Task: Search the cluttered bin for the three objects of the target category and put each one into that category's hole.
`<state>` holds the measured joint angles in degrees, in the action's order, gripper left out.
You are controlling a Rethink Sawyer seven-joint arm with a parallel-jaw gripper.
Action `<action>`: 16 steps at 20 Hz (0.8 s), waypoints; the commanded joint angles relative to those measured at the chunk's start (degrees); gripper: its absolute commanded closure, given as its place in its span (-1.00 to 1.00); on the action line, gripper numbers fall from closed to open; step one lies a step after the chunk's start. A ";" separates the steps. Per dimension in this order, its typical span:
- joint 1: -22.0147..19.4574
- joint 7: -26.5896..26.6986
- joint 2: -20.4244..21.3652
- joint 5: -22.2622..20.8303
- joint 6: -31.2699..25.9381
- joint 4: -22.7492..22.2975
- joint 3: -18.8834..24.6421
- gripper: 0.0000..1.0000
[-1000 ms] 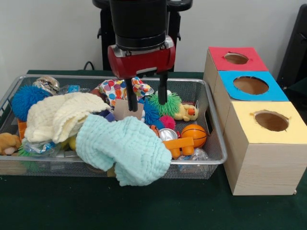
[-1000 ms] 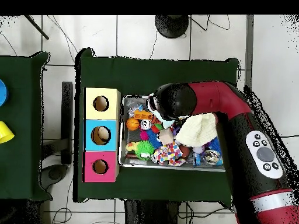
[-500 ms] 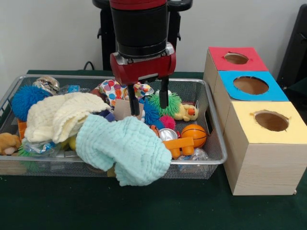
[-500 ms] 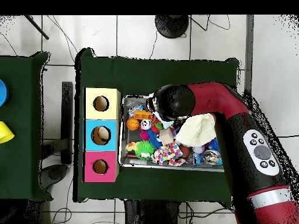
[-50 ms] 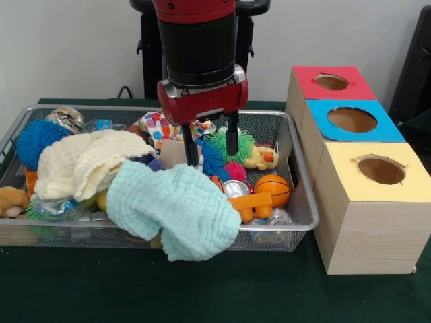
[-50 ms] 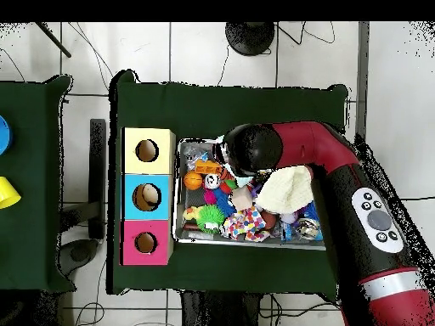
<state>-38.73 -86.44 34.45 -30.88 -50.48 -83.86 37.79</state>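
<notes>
Currently we see the red-and-black gripper (image 5: 212, 149) with fingers apart, empty, over the wire-mesh bin (image 5: 304, 199), above the light teal cloth.

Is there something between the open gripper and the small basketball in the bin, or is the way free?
Nothing covers the basketball; its top is exposed. The gripper hangs open to its left, above the toys. Between them lie a pink spiky ball and a silver can, low in the bin, so a raised sideways move looks clear.
</notes>
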 commanded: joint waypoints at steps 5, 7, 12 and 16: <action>-1.85 14.34 -4.50 -0.56 -4.24 1.71 2.78 -1.00; -1.76 14.52 -5.04 -0.83 -4.05 2.16 2.83 -1.00; -1.84 15.83 -7.07 -1.27 -4.14 4.01 3.18 -1.00; -1.72 16.21 -7.86 -2.13 -3.57 4.79 2.93 -1.00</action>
<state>-39.87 -86.44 30.54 -30.91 -50.48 -82.11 38.07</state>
